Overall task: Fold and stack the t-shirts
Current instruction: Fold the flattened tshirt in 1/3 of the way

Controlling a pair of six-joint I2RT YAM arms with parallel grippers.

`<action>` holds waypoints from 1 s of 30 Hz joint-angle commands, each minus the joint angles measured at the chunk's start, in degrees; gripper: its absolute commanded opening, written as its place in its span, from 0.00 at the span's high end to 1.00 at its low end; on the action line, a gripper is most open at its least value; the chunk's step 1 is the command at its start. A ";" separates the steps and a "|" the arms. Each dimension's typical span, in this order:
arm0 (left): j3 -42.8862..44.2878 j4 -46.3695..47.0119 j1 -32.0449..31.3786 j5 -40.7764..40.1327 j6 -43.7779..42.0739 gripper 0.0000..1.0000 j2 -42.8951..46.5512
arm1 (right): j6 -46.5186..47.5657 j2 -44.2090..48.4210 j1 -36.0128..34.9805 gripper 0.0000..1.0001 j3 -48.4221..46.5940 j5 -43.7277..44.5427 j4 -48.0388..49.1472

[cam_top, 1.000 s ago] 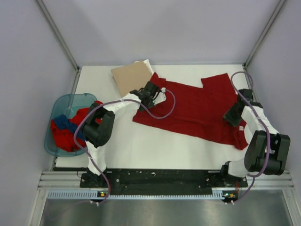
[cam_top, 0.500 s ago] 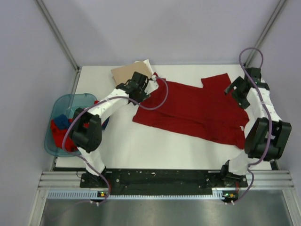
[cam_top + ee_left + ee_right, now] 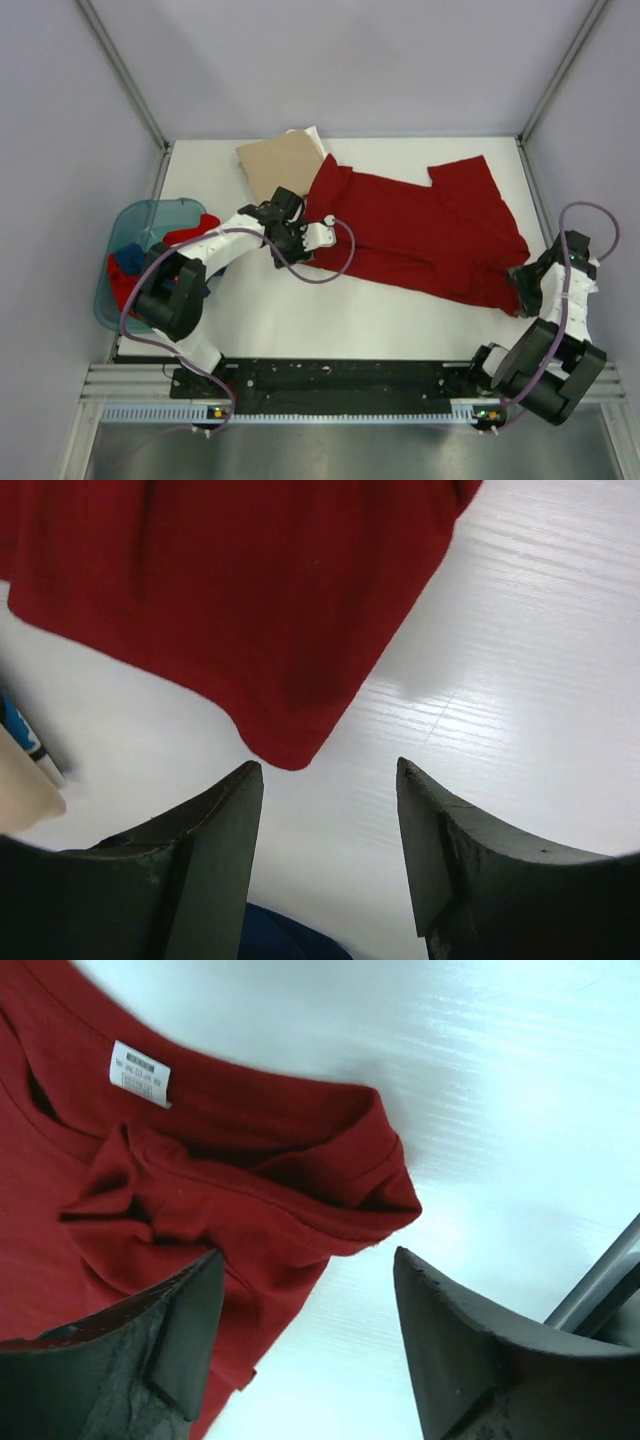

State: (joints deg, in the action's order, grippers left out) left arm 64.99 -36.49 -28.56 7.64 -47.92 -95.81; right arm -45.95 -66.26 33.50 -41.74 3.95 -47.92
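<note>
One dark red t-shirt (image 3: 415, 235) is laid flat, collar (image 3: 300, 1150) bunched at 4 o'clock; left gripper (image 3: 328, 770) and right gripper (image 3: 308, 1258), both spread, have been drawn back nearer

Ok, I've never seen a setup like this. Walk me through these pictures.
A robot's left arm and right arm are bolted at the near edge of a white table. The wide picture looks down from above; the other two come from cameras on each wrist. A dark red t-shirt lies spread out, a tan folded shirt behind its left end, and a teal tub of red and blue clothes sits left. The left pincer and right pincer are open, holding nothing.
</note>
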 commanded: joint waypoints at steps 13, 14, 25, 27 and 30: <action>-5.84 16.36 -0.36 -0.87 -12.72 0.57 -3.94 | -5.20 -12.84 0.08 0.56 2.54 3.77 9.07; -6.28 16.02 -0.53 -0.52 -12.55 0.68 -3.77 | -4.76 -13.10 0.25 0.61 2.28 5.01 9.16; -11.73 -0.13 -11.16 -0.08 -3.24 1.00 4.04 | -1.07 -7.93 6.93 1.00 2.80 3.96 10.22; -12.61 -5.14 -13.97 0.71 -1.92 1.00 5.80 | -1.07 -5.65 7.37 1.00 3.24 4.58 10.13; -13.92 -11.83 -17.22 3.43 -0.07 1.00 7.83 | -0.45 -4.06 8.77 1.00 3.77 5.02 10.13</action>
State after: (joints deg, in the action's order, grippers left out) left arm 52.88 -35.11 -42.76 7.55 -52.18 -91.79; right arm -47.57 -73.76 40.47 -38.44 6.04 -39.86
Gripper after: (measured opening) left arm 0.012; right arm 0.056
